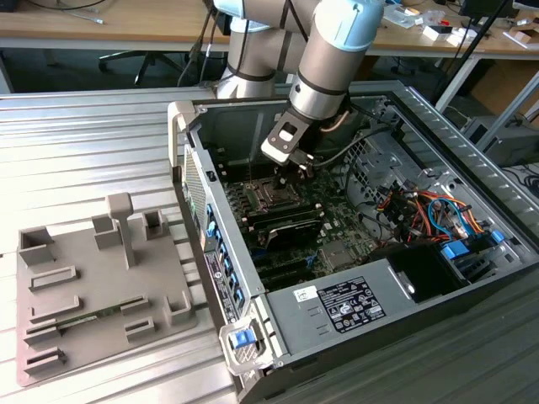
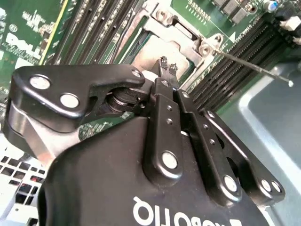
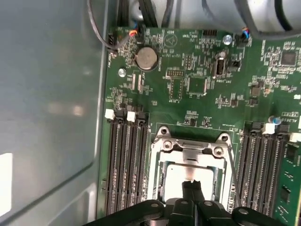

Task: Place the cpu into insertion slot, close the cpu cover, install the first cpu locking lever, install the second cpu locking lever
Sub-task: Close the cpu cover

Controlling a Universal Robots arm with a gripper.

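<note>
Ribbed metal bench (image 1: 84,143), desks (image 1: 101,25) behind — hand (image 3: 192,184) over cpu (image 3: 175,175)

The open case (image 1: 480,143) lies on the bench (image 1: 84,143), with a tray (image 1: 93,286) at the exterior view's left. Inside the case, the hand (image 3: 191,183) hangs over the socket (image 1: 271,198).

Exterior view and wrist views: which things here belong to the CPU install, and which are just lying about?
Job in hand:
gripper, tips over the cpu
cpu cover, lying over the cpu
insertion slot
locking lever, sticking out beside the socket

Lying about:
grey fixture tray outside the case
memory slots
coin battery
cable bundle
</note>
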